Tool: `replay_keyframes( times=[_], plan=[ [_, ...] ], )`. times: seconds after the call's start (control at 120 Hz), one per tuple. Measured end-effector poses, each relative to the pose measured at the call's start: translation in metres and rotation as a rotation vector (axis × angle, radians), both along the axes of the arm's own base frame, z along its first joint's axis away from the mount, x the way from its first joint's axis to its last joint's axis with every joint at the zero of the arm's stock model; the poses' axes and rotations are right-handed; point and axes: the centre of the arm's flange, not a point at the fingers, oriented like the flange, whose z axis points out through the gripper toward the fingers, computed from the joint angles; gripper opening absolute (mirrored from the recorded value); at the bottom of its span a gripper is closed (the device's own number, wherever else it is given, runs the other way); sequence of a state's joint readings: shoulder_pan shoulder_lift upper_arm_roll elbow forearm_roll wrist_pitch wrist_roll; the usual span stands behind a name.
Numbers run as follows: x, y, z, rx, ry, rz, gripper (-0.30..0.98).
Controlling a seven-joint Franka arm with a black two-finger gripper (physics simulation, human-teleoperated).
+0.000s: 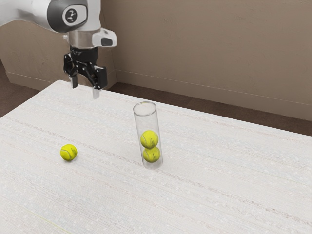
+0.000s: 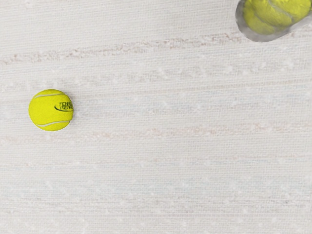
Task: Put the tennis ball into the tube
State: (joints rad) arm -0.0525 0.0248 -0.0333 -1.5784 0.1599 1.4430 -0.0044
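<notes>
A matte brown wall [image 1: 204, 53] with a rough, faintly blotched surface and a plain baseboard [image 1: 195, 94] forms the backdrop, above a dark brown floor [image 1: 12, 97]. In front spreads a broad, straight-edged table [image 1: 234, 195], its whitish top streaked with faint gray and rust-tinged bands over a fine, cloth-like grain. A smooth white robot arm [image 1: 29, 12] with rounded housings and a dark joint cap reaches in from the exterior view's upper left, ending in an angular black gripper [image 1: 85, 90] poised above the table. Its two fingers, pale and blocky at the tips, stand well apart with nothing held between them. On the tabletop, a slender, clear cylindrical tube [image 1: 138, 124] stands upright, its round rim circling an open mouth. Stacked in its lower part are two yellow-green balls, the upper ball [image 1: 149, 139] resting on the lower ball [image 1: 151, 155]. The loose tennis ball [image 1: 68, 152], round and felt-covered, lies outside the tube on the bare tabletop, well apart from it toward the exterior view's left. The wrist view picks out the ball's thin, curved white seams and a patch of dark printed lettering [image 2: 65, 106] on its fuzzy side.
</notes>
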Motion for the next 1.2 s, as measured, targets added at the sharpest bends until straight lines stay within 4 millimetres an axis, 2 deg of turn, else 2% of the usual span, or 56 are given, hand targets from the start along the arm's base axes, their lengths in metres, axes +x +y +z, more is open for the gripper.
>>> replay_keyframes(
  times=[0.117, 0.3, 0.333, 0.442, 0.475, 0.5, 0.525, 0.567, 0.608, 0.633, 0.667, 0.708, 0.8, 0.883, 1.125, 1.2],
  plan=[
    [0.008, -0.009, 0.007, 0.002, -0.093, -0.036, 0.69],
    [0.015, -0.014, 0.005, 0.019, -0.144, -0.084, 0.69],
    [0.015, -0.013, 0.0, 0.012, -0.14, -0.087, 0.69],
    [0.0, 0.0, -0.038, 0.004, -0.105, -0.094, 0.69],
    [-0.004, 0.016, -0.047, 0.004, -0.102, -0.077, 0.68],
    [-0.008, 0.037, -0.052, 0.004, -0.103, -0.046, 0.68],
    [-0.01, 0.068, -0.057, 0.005, -0.106, 0.005, 0.68],
    [-0.018, 0.131, -0.062, 0.01, -0.111, 0.112, 0.68],
    [-0.035, 0.187, -0.078, 0.01, -0.099, 0.21, 0.68],
    [-0.046, 0.21, -0.087, 0.008, -0.092, 0.25, 0.69],
    [-0.055, 0.226, -0.097, 0.007, -0.089, 0.274, 0.69],
    [-0.054, 0.226, -0.107, 0.008, -0.088, 0.263, 0.69],
    [-0.039, 0.201, -0.12, 0.005, -0.098, 0.192, 0.69],
    [-0.039, 0.188, -0.144, -0.002, -0.094, 0.149, 0.69],
    [-0.03, 0.228, -0.185, 0.026, -0.127, 0.161, 0.69],
    [-0.027, 0.234, -0.196, 0.028, -0.134, 0.157, 0.69]
  ],
)
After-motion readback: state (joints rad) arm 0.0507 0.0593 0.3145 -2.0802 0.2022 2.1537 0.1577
